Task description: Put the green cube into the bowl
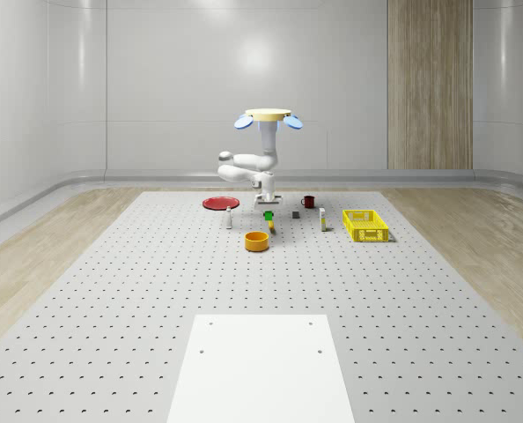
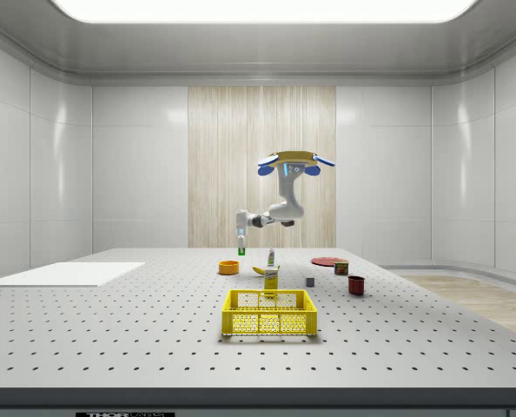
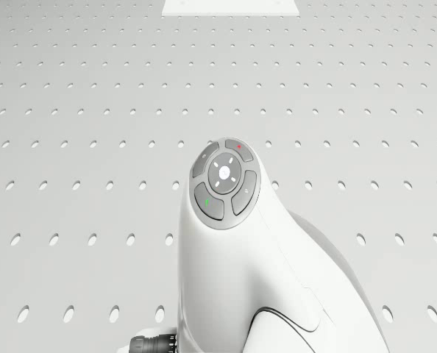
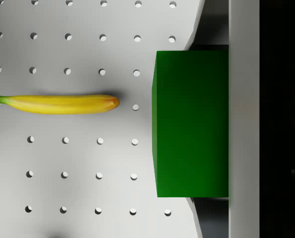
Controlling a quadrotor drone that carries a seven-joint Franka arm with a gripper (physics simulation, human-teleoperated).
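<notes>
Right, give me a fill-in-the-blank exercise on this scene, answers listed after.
1. The end effector holds a ____ cube.
2. The wrist view shows a ____ lying on the table below.
3. The bowl is ____ in colour.
4. The crate is ____.

Answers: green; banana; orange; yellow

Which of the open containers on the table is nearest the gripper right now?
The orange bowl, just in front of the gripper holding the green cube. The yellow crate and dark red cup sit farther off.
</notes>
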